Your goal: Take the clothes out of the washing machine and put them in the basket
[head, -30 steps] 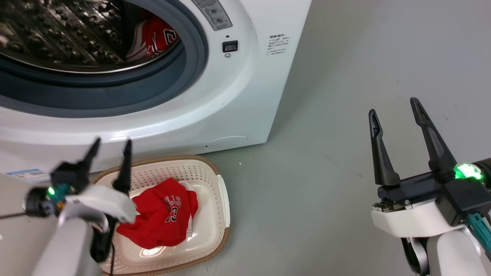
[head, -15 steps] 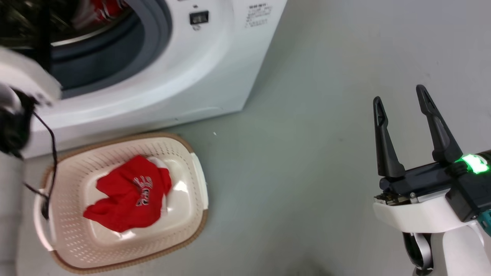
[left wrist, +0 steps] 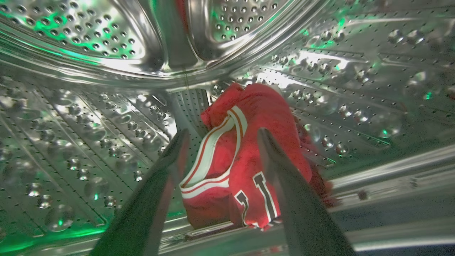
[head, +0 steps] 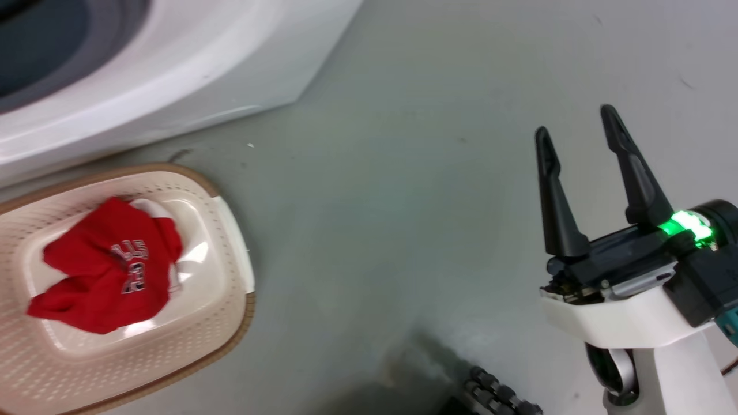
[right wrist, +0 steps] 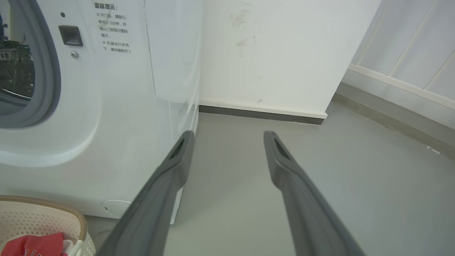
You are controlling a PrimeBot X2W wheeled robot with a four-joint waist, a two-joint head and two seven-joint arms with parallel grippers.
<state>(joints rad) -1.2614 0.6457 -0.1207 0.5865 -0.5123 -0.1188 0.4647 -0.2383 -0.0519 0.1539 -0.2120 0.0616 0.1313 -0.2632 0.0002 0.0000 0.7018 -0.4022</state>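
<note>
Left end effector (left wrist: pixel 223 133): inside the steel drum (left wrist: pixel 89 124) of the washing machine (head: pixel 173 69); fingers spread wide, nothing pinched between them.

Jersey A (left wrist: pixel 249 117): red with white and black trim, crumpled in a heap on the drum wall close to the front lip; part of a black, white-outlined number shows on its lower fold; in the left wrist view it sits in the gap between the two dark fingers; cannot tell whether either finger touches the cloth.

Drum: perforated, bright, with green glints on the metal.

Jersey B (head: pixel 104 271): red, bunched, lying on the bottom of the basket (head: pixel 248 311); lettering and a number face up, blurred; a bit of white trim shows at its upper edge.

Basket: cream, perforated, brown rim; stands on the grey floor (head: pixel 375 202) just in front of the washer's lower front panel; its rim corner also appears at the lower left of the right wrist view (right wrist: pixel 42 217), with red cloth inside.

Right end effector (head: pixel 575 122): held over bare floor, well apart from basket and washer; fingers parted, empty; green light lit at its base.

Right wrist view: fingers point toward the washer's front corner (right wrist: pixel 117 124) and a white wall (right wrist: pixel 266 53); grey door ring (right wrist: pixel 53 71) at left.
</note>
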